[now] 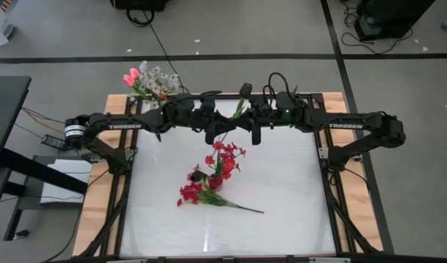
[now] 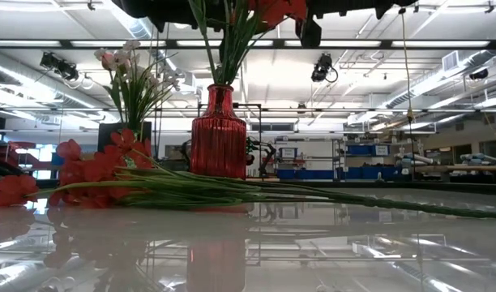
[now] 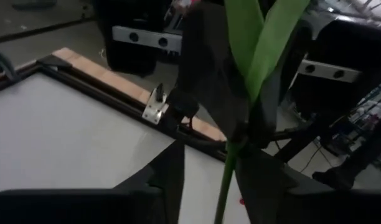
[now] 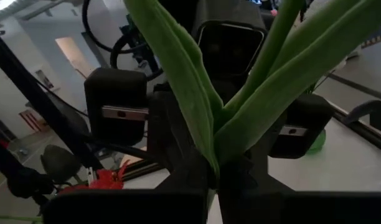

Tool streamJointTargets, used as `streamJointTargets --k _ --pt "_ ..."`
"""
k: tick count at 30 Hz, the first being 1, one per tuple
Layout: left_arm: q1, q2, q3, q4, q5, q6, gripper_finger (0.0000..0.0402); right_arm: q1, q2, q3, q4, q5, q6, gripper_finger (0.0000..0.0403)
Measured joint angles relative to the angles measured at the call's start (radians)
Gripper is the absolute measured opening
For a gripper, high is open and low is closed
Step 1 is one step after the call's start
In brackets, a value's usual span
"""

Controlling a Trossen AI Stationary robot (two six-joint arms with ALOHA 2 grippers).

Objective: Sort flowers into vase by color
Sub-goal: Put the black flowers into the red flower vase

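Observation:
A flower with a dark bud (image 1: 245, 90) and long green leaves (image 4: 178, 81) hangs in the air over the table's far middle, between my two grippers. My right gripper (image 4: 213, 177) is shut on its stem. My left gripper (image 3: 206, 168) faces it, open, with the lower stem (image 3: 225, 180) running between its fingers. Below them a red vase (image 2: 218, 134) stands on its base on the white table (image 1: 282, 190) and holds red blooms (image 1: 225, 157). A red flower spray (image 1: 193, 193) lies flat beside the vase. My right gripper pinches the green stem between its two fingers just below the place where the leaves branch off (image 4: 216, 152). The fingers come level from the table's right side and lie across the stem. The flower is lifted clear, high above the table. My left gripper's fingers stand on either side of the stem; the stem runs close along one finger (image 3: 256, 177), and I cannot tell whether they touch.
A second, dark vase (image 2: 125, 134) with pink and white flowers (image 1: 149, 82) stands at the table's far left corner. The lying spray's long stem (image 2: 329, 195) reaches toward the near right. The table has wooden side strips (image 1: 96, 204) and a dark frame.

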Motion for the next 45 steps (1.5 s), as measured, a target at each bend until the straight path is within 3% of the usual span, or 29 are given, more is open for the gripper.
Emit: streamJointTargets --k 11,14,18,24,36,45 --pt "-0.002 -0.001 0.012 -0.024 0.017 0.049 0.0013 0.002 0.002 0.0 0.001 -0.009 0.004 0.0018" --pt "-0.009 -0.001 0.012 -0.024 0.009 0.098 0.001 0.002 0.002 0.0 0.002 -0.013 0.028 0.0031" --pt "-0.027 -0.001 0.012 -0.027 -0.002 0.175 0.0008 0.003 0.002 0.0 0.0 -0.028 0.041 0.0078" --pt "-0.034 0.0 0.012 -0.032 -0.019 0.186 0.0006 0.004 0.001 0.0 0.006 -0.028 0.063 0.0119" --pt "-0.017 -0.032 0.011 -0.015 -0.029 0.204 0.0005 0.002 -0.009 0.001 0.016 -0.012 0.116 0.0126" --pt "0.024 -0.088 0.006 -0.05 -0.126 0.263 0.0004 0.001 -0.11 0.002 0.018 0.054 0.107 0.0126"
